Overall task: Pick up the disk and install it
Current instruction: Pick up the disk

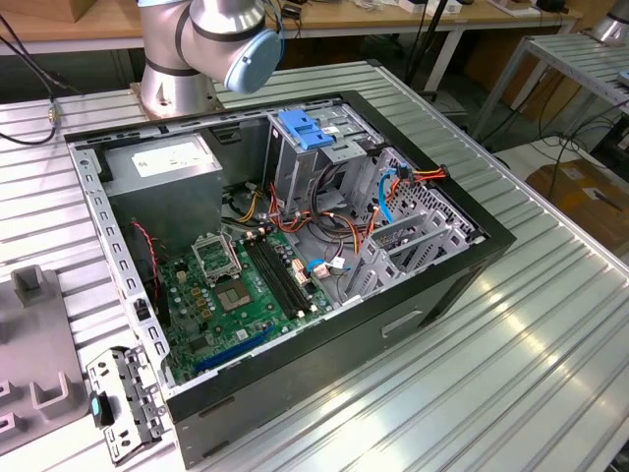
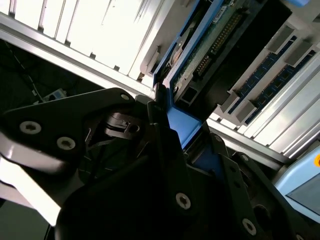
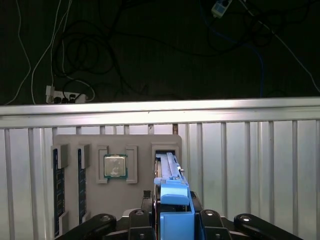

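Disk at the pick-up tray. The gripper (image 3: pixel 176 217) appears to stand narrow, its jaws pressed on either side of the blue rail along the upper edge of the disk (image 3: pixel 169 167).

**Position:** The disk stands on edge in the end slot of a grey tray (image 3: pixel 140 142). It sits just beside a processor chip (image 3: pixel 115 166), with memory sticks (image 3: pixel 57 200) farther along.

**Risks:**
- The hold is on a thin plastic rail only, so the heavy body may pivot or slip.
- A pull that is not straight could jam the disk against the slot walls and drag the tray.

**Appearance:** In the second wrist view the disk (image 2: pixel 205 50) shows a green circuit board with connector rows, edged in blue.

**Destination:** The open computer case (image 1: pixel 472 265) lies on the ribbed table.
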{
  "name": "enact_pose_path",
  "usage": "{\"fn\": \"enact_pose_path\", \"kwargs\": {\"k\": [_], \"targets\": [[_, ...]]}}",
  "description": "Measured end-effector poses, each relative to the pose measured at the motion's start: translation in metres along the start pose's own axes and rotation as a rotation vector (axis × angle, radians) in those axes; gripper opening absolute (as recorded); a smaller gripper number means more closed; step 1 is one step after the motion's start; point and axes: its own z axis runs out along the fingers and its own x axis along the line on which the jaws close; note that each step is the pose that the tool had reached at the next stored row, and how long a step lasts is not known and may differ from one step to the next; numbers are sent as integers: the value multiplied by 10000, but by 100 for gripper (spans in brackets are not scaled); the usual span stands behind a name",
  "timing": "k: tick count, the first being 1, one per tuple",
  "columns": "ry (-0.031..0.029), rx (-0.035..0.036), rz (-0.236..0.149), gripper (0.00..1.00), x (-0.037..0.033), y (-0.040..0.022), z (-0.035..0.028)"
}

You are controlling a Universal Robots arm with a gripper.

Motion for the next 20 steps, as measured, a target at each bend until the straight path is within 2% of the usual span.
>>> {"fn": "enact_pose_path", "kwargs": {"k": [8,20], "targets": [[1,-2,0,37,1,0,-9],[1,-1,0,37,2,-1,-80]]}}
